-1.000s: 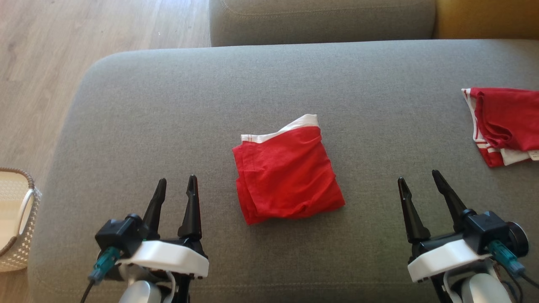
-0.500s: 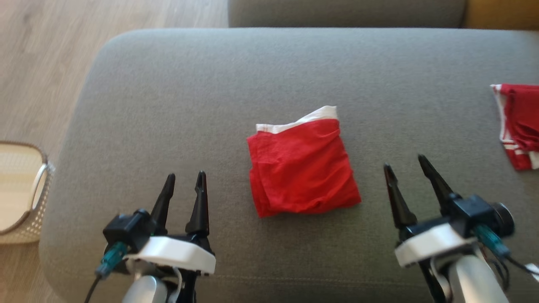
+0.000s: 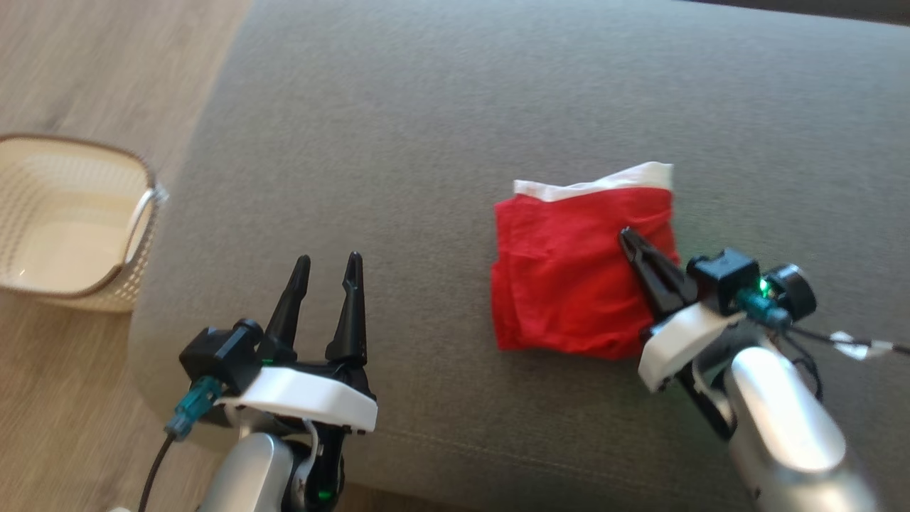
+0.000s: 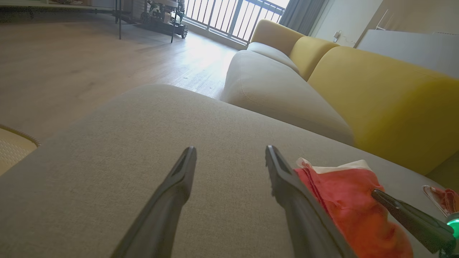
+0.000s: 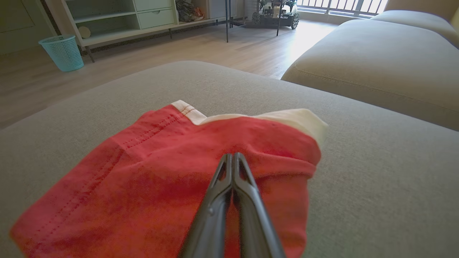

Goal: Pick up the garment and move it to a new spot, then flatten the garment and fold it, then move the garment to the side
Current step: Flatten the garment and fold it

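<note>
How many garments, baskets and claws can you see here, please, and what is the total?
Red garments: 2, the folded garment and a second garment.
Baskets: 2, the cream basket and a turquoise basket.
Claws: 2, the left claw and the right claw.
Total: 6.

Garment (image 3: 569, 284): you are looking at thin red cloth, matt and softly creased, with a white cloth band (image 3: 590, 188) and stitched hems.
Cushion (image 3: 426, 128): grey woven upholstery, matt, finely grainy.
Backrest (image 4: 376, 100): yellow upholstery cloth, matt and smooth to your eye.
Floor (image 3: 106, 64): pale wood planks with a low sheen.
Basket (image 3: 146, 213): cream perforated plastic; its rim looks brown and woven.
Fingers (image 3: 350, 306): on your left gripper (image 3: 328, 257), dark smooth plastic, dull.
Forearm (image 3: 782, 412): silvery glossy casing, with a white shiny plastic shell (image 3: 675, 341) at the wrist.
</note>
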Controlling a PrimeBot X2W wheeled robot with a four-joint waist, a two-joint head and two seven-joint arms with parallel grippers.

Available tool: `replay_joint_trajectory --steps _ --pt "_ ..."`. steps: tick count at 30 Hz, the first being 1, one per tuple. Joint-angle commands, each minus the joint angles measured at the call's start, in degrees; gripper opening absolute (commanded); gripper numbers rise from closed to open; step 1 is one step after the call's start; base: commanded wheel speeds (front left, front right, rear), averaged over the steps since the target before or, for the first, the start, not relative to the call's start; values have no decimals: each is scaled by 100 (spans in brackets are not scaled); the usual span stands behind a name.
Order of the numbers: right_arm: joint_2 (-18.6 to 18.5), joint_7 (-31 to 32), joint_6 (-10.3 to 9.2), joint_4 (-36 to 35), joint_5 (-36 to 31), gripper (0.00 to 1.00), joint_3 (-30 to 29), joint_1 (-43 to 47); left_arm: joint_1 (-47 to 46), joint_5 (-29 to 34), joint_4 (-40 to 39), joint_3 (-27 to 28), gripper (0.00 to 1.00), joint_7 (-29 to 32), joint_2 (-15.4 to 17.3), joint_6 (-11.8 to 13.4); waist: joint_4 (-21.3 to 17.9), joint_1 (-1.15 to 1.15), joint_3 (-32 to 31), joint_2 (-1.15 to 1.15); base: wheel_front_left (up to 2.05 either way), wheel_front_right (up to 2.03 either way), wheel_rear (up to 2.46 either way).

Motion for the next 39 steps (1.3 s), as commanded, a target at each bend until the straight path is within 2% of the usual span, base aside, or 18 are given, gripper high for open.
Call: replay_joint_trajectory --steps 1,9,13,22,27,30,33,39 --pt "-42 -51 -1 -32 55 0 124 -250 -231 -33 -220 126 100 -52 15 37 229 0 178 0 0 0 0" --pt "-194 -36 -1 1189 -5 0 -176 -751 -274 -118 -243 82 100 -52 15 80 492 0 306 0 0 0 0" --pt "-126 -144 -1 1440 61 0 -240 -895 -262 -116 -234 87 100 -52 15 98 476 0 272 0 0 0 0" --pt "214 -234 -1 759 400 0 384 -826 -286 -93 -221 71 100 -52 15 92 410 0 178 0 0 0 0" --pt "264 -235 -1 1252 369 0 508 -770 -253 -90 -203 68 100 -52 15 99 411 0 92 0 0 0 0" --pt "298 -236 -1 1303 377 0 463 -817 -212 -72 -186 94 100 -52 15 108 360 0 24 0 0 0 0" --pt "320 -236 -1 1064 392 0 367 -804 -161 -32 -176 212 100 -52 15 102 223 0 -104 0 0 0 0" --pt "220 -236 -1 242 391 0 -366 -369 -97 25 -195 361 100 -52 15 62 -82 0 -374 0 0 0 0"
